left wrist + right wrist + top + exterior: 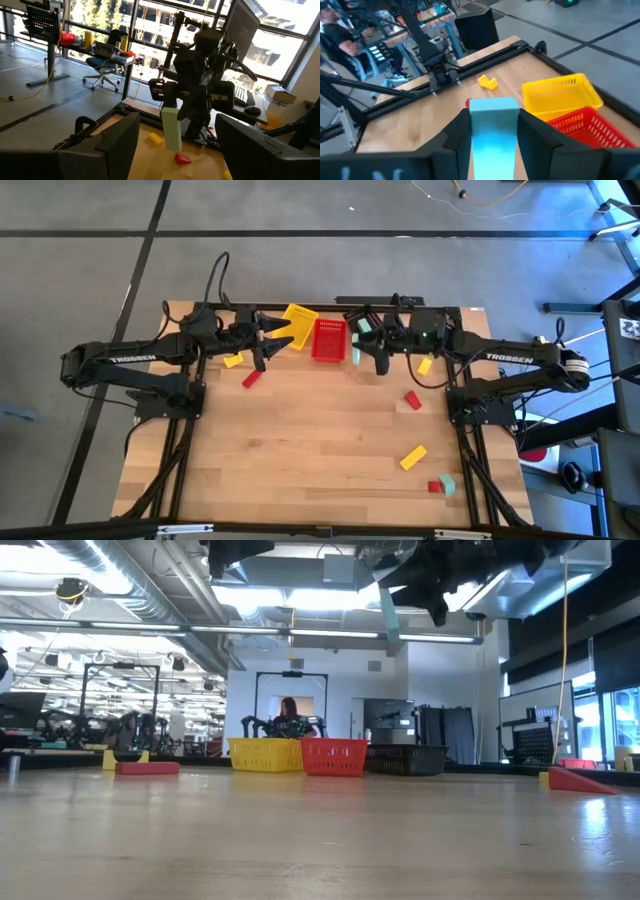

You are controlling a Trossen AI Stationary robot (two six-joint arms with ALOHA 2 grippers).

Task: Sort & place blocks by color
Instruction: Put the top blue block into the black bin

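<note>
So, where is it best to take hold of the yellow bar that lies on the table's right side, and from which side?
Grip the yellow bar at its middle, across its two long sides, coming straight down from above. It lies flat and slanted on the table, with bare wood around it, so the fingers should turn to match the slant.
</note>
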